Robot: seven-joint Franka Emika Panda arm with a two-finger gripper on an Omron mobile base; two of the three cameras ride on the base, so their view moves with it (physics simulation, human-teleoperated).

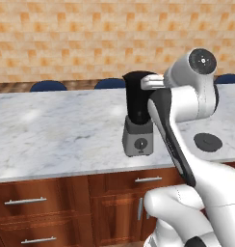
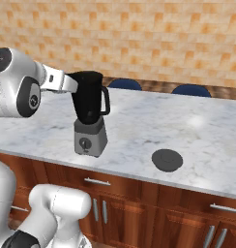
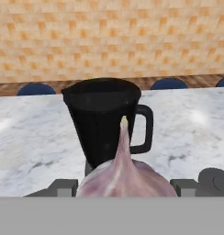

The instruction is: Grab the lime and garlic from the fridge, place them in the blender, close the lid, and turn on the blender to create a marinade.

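While the garlic (image 3: 125,176) is clamped between the fingers (image 3: 125,186) (stalk up), it should be carried over the open blender (image 3: 104,119) mouth before being released, with the rim cleared.

White Franka arm with dark joints: folded high, upper link rising steeply, forearm also rising steeply, wrist stretched out horizontally. Two-finger gripper (image 3: 123,187) held roughly level, pointing forward. Dark fingertips (image 3: 63,187) sit apart at either side of the hand view, jaws clamped on a small pale pinkish-white garlic bulb (image 3: 125,176), stalk pointing away from the palm.
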